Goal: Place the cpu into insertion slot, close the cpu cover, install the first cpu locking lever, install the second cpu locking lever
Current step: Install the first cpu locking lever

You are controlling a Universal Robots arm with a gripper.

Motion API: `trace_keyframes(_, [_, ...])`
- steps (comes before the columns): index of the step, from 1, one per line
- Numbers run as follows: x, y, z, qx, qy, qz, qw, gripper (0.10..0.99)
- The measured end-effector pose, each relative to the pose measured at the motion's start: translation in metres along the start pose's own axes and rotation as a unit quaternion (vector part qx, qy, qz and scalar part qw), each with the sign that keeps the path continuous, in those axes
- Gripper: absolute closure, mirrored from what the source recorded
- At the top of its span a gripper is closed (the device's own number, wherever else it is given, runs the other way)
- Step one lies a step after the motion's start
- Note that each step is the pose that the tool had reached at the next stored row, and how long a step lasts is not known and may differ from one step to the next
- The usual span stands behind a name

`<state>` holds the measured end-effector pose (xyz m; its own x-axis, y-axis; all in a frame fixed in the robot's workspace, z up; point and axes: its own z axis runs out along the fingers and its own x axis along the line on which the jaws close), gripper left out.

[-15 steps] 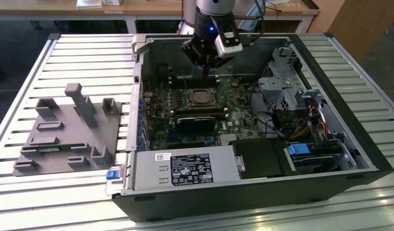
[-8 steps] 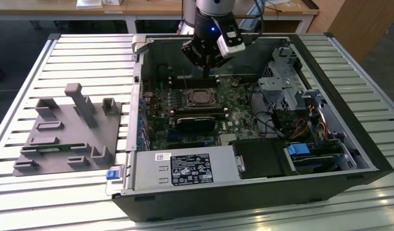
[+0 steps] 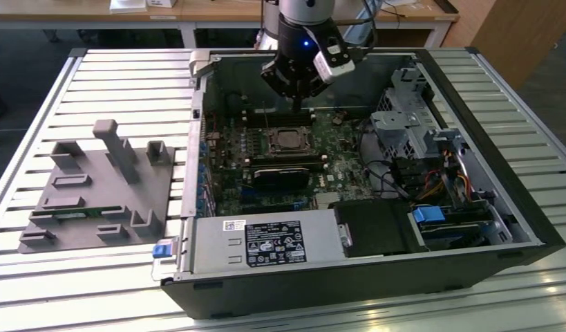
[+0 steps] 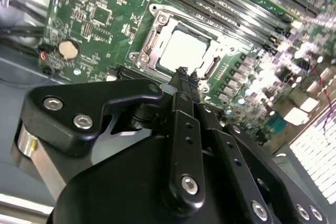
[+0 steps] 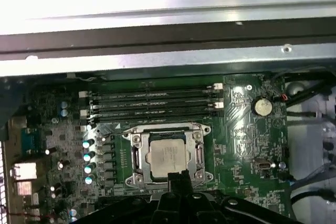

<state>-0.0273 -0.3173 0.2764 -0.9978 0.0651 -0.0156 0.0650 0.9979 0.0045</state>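
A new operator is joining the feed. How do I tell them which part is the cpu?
Inside the open computer case, find the green motherboard and its long black memory slots. Beside them sits the cpu cover, a silvery frame. The cpu is the pale grey square in its window, the only plain square metal face there.

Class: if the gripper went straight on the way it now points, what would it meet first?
Most likely the cpu itself, the grey square showing through the cover's window. Depth is unclear, so the exact contact spot is uncertain.
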Motion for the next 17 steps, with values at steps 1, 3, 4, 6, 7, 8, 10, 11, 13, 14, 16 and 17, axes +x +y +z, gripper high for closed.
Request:
trace_keyframes(1, [0.0000,0.0000,0.0001,-0.0002,0.0000,-0.008,1.0000,0.969])
trace_keyframes(3, [0.0026,-0.0002,0.0004,-0.0004,0.0000,-0.014,0.9999,0.969])
trace_keyframes(4, [0.0069,-0.0005,0.0005,-0.0004,-0.0001,-0.014,0.9999,0.969])
trace_keyframes(6, [0.0158,-0.0010,0.0006,-0.0005,-0.0002,-0.014,0.9999,0.969])
trace_keyframes(7, [0.0203,-0.0013,0.0006,-0.0006,-0.0003,-0.014,0.9999,0.969])
trace_keyframes(8, [0.0247,-0.0016,0.0006,-0.0005,-0.0003,-0.014,0.9999,0.969])
trace_keyframes(10, [0.0339,-0.0022,0.0008,-0.0005,-0.0004,-0.014,0.9999,0.969])
trace_keyframes(11, [0.0376,-0.0024,0.0012,-0.0006,-0.0004,-0.014,0.9999,0.969])
trace_keyframes(13, [0.0426,-0.0026,0.0021,-0.0006,-0.0004,-0.014,0.9999,0.969])
trace_keyframes(14, [0.0450,-0.0027,0.0027,-0.0005,-0.0004,-0.014,0.9999,0.969])
trace_keyframes(16, [0.0494,-0.0028,0.0042,-0.0006,-0.0004,-0.014,0.9999,0.969])
trace_keyframes(17, [0.0519,-0.0029,0.0050,-0.0005,-0.0004,-0.014,0.9999,0.969])
